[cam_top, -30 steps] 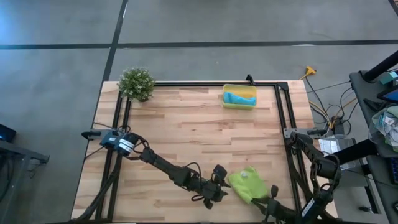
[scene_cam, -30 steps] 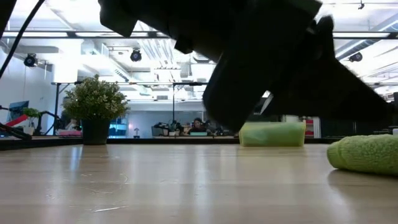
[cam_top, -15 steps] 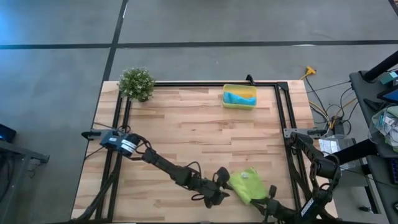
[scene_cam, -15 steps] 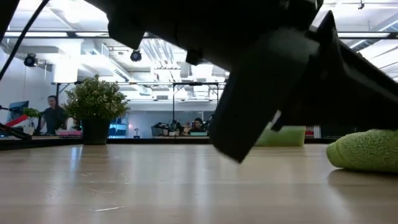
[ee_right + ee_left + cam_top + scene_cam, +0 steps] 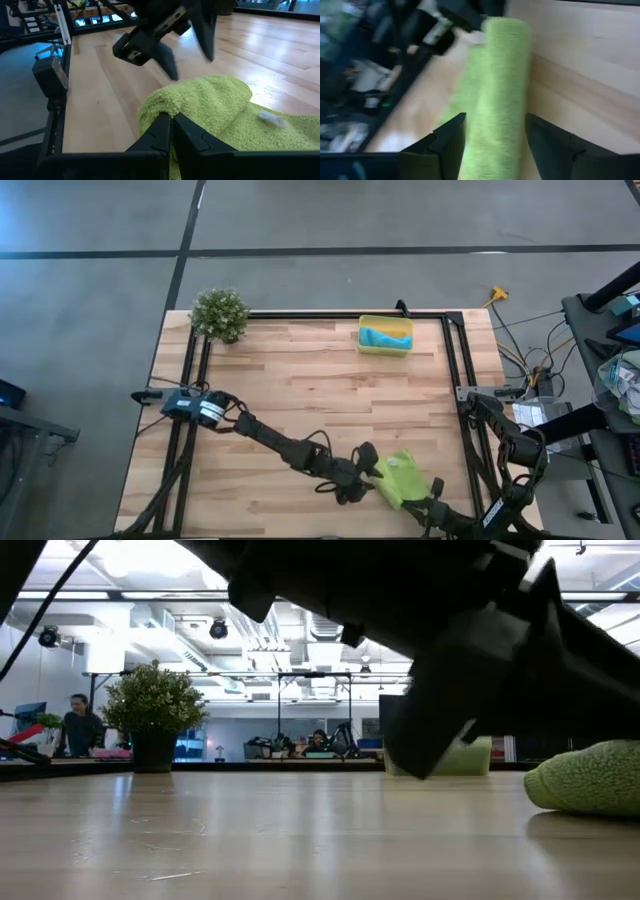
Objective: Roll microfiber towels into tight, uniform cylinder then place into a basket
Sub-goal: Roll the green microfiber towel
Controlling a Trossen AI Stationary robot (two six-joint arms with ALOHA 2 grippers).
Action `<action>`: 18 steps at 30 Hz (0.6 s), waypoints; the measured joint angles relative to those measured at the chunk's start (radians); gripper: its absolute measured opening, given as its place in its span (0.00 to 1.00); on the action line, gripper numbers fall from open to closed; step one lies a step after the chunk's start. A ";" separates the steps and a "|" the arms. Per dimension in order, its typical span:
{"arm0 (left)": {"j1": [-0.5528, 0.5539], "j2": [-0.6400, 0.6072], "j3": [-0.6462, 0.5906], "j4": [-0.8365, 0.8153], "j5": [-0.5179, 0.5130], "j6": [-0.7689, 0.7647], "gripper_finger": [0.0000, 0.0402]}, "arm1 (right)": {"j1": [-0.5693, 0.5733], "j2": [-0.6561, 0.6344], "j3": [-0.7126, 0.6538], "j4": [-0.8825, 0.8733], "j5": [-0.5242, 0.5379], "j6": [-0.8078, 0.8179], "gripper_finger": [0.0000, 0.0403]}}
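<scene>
The lime-green towel (image 5: pixel 402 477), loosely rolled, lies on the table near the front right edge, its white tag (image 5: pixel 270 117) on top. My left gripper (image 5: pixel 492 142) is open and its two fingers stand on either side of the roll (image 5: pixel 500 90), pointing along the table toward the right. My right gripper (image 5: pixel 171 125) is shut at the roll's near end. The yellow basket (image 5: pixel 364 340) stands at the far edge with the turquoise towel (image 5: pixel 386 337) lying in it. My right gripper pinches the rolled-over edge of the green towel (image 5: pixel 159 106) at the roll's near right end. Its two fingers come in almost level from the table's near right corner. The pile hides the fingertips. The towel rests on the table.
A small potted plant (image 5: pixel 220 313) stands at the far left corner. A black frame (image 5: pixel 455 360) runs along the table's far and side edges. Bare wood lies between the green towel and the basket. A person (image 5: pixel 80 725) stands in the room beyond.
My left gripper has gone toward the table's right edge, up to the green roll, and has rolled about its own axis. The towel and my right gripper have stayed where they were.
</scene>
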 joint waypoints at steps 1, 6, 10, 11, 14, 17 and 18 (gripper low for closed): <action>0.001 0.000 0.003 -0.026 0.025 -0.004 0.48 | 0.000 0.000 0.000 0.000 0.000 -0.005 0.02; -0.006 0.000 0.002 -0.066 0.051 -0.003 0.52 | 0.000 0.000 0.000 -0.001 0.000 -0.012 0.02; -0.009 0.003 0.012 -0.045 -0.008 -0.002 0.52 | -0.001 0.000 0.000 -0.001 0.000 -0.027 0.02; -0.009 0.012 0.018 -0.041 -0.017 -0.002 0.52 | -0.002 0.000 0.000 -0.001 0.000 -0.029 0.02; -0.008 0.053 0.038 -0.047 -0.020 -0.002 0.53 | -0.003 0.000 0.000 -0.001 0.000 -0.035 0.02; -0.007 0.080 0.075 -0.045 -0.039 0.001 0.53 | -0.003 0.000 0.000 -0.001 -0.001 -0.037 0.02; -0.007 0.087 0.084 -0.043 -0.049 0.002 0.53 | -0.003 0.000 0.000 -0.001 -0.001 -0.038 0.02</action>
